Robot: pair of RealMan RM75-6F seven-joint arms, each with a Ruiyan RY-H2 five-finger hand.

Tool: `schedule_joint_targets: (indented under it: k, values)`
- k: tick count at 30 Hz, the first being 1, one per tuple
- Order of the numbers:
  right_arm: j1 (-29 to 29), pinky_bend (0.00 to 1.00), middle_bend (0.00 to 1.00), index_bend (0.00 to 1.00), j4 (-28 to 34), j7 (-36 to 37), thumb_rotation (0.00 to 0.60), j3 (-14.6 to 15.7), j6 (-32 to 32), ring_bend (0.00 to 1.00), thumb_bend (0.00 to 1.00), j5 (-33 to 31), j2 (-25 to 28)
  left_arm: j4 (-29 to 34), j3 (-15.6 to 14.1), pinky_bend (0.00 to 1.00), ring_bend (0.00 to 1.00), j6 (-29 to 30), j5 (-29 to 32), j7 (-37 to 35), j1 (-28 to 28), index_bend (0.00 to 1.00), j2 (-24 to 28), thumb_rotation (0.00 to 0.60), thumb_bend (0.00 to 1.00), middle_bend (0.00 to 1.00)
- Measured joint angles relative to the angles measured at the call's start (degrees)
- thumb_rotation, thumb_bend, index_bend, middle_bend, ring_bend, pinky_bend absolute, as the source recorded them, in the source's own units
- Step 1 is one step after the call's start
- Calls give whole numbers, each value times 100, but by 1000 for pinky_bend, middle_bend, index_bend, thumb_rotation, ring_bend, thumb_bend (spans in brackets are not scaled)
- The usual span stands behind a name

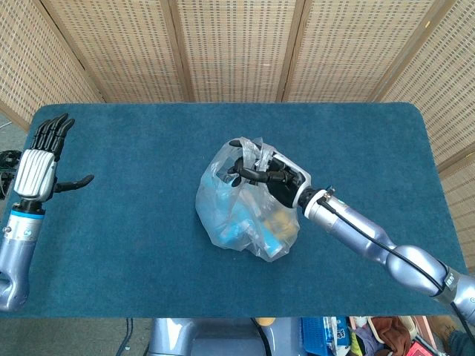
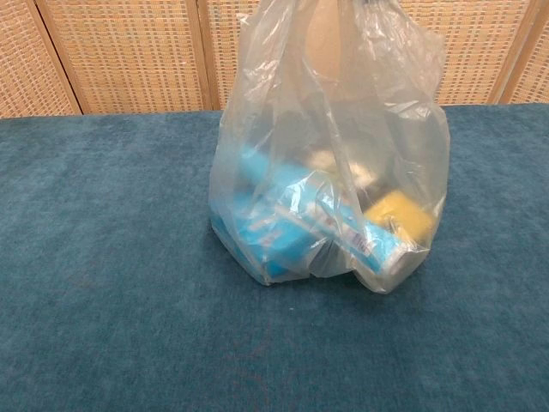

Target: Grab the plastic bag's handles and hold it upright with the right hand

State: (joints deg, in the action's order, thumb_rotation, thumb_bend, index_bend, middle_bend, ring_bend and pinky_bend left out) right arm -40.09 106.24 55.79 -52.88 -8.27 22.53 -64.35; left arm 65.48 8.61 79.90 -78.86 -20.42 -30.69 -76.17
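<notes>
While standing upright, plastic bag (image 2: pixel 326 163) gripped at gathered handles (image 1: pixel 251 152) by right hand (image 1: pixel 273 178), fingers partly curled; left hand (image 1: pixel 38 167) flat, fingers spread, holding nothing.

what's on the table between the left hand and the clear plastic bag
Nothing: in the head view only bare blue cloth-covered table lies between the open left hand and the clear plastic bag.

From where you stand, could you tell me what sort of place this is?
Probably an indoor robot test station: a table with a blue cloth, woven screens behind it, and a filled plastic bag held by the right hand.
</notes>
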Motion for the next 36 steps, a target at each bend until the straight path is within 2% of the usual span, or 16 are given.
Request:
schedule_joint_targets:
  k: [9, 17, 22, 27, 32, 34, 36]
  values:
    - [-27, 502, 572, 295, 248, 81, 600, -121, -66, 441, 57, -62, 316, 648, -75, 15, 0, 164, 347, 104, 736, 0, 258, 600, 17, 0]
    - [62, 570, 626, 475, 388, 49, 600, -112, -63, 543, 102, 37, 480, 907, -58, 15, 0, 365, 431, 44, 1159, 0, 323, 600, 16, 0]
    - [44, 637, 671, 545, 376, 23, 600, -11, -111, 595, 152, 76, 492, 857, -30, 16, 0, 312, 410, -31, 1225, 0, 253, 600, 17, 0]
    - [-9, 749, 751, 629, 369, -1, 600, 93, -165, 677, 390, 107, 485, 787, 8, 15, 0, 308, 336, -17, 1243, 0, 213, 600, 17, 0]
    - [-125, 874, 823, 713, 349, -135, 600, 213, -199, 745, 829, 220, 533, 745, 32, 15, 0, 330, 287, 73, 1281, 0, 215, 600, 22, 0]
    - [-162, 886, 835, 730, 354, -214, 600, 254, -222, 754, 955, 281, 575, 749, 18, 12, 0, 315, 277, 140, 1295, 0, 236, 600, 31, 0]
    - [-227, 894, 841, 737, 375, -319, 600, 323, -273, 758, 1000, 339, 651, 795, -2, 5, 0, 269, 277, 261, 1314, 0, 287, 600, 37, 0]
